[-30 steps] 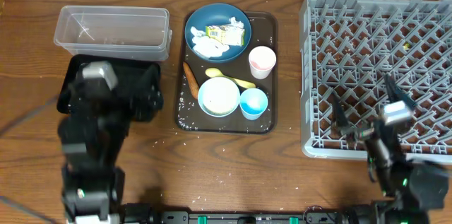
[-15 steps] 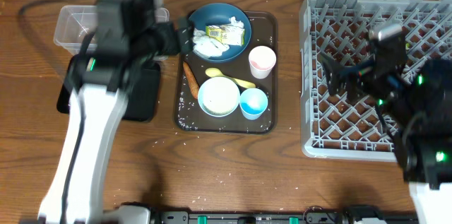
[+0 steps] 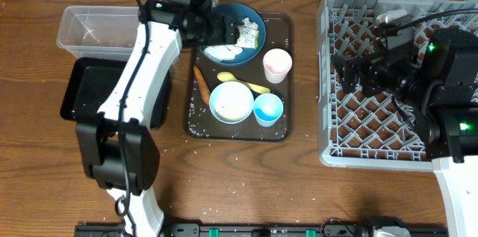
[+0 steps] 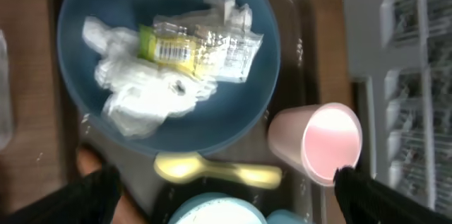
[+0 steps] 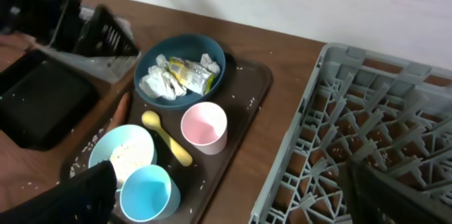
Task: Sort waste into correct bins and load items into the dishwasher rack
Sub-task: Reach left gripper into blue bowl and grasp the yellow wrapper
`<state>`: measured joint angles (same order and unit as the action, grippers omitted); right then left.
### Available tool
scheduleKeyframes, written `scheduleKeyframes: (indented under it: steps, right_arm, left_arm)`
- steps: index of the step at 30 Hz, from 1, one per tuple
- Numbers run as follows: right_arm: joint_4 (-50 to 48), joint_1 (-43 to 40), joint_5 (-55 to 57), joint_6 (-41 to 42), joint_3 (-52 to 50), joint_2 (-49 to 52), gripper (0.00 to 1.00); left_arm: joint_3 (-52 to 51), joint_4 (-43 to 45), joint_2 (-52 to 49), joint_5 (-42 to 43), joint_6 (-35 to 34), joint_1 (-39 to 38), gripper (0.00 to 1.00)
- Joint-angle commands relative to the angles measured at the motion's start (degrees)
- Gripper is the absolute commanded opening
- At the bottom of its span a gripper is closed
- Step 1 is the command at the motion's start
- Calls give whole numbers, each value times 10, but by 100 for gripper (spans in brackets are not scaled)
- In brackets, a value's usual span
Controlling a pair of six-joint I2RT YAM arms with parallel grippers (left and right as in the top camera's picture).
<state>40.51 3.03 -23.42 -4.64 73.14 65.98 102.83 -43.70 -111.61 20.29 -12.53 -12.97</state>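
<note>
The dark blue bowl (image 3: 255,17) holds crumpled white paper (image 3: 221,51) and a yellow-green wrapper (image 3: 248,37); it fills the upper left of the left wrist view (image 4: 85,33), with the paper (image 4: 138,97) inside. My left gripper (image 3: 224,29) hovers open over the bowl, empty (image 4: 226,206). The pink cup (image 3: 277,65), yellow spoon (image 3: 258,87), white bowl (image 3: 231,102) with rice, light blue cup (image 3: 268,110) and orange stick (image 3: 202,84) lie on the brown tray (image 3: 288,129). My right gripper (image 3: 357,78) is open and empty (image 5: 233,206) above the grey rack (image 3: 373,159).
The clear tub (image 3: 112,31) stands at the back left, the glossy black tray (image 3: 81,91) in front of it, partly under my left arm. Loose rice grains (image 3: 224,188) dot the table and the brown tray's left edge (image 3: 196,121).
My left arm has swung from over the black tray to over the blue bowl. My right arm has moved from the rack's near edge up over its left part.
</note>
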Motion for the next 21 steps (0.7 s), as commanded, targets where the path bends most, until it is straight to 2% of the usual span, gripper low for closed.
scheduleKeyframes:
  steps: [1, 9, 13, 17, 21]
  right_arm:
    - [2, 4, -4, -4, 12, -2, 99]
    - [12, 4, -4, -3, 10, 3, 99]
    - [29, 4, 8, -3, 10, 4, 99]
    - [48, 4, 11, -3, 10, 4, 99]
    - [65, 4, 11, -3, 10, 4, 99]
  left_arm:
    - [16, 39, 4, -41, -94, -4, 98]
    - [16, 95, -27, -273, -234, -70, 98]
    - [16, 132, -68, -281, -237, -90, 98]
    - [17, 141, -106, -290, -269, -93, 98]
    - [17, 151, -134, -293, -273, -89, 98]
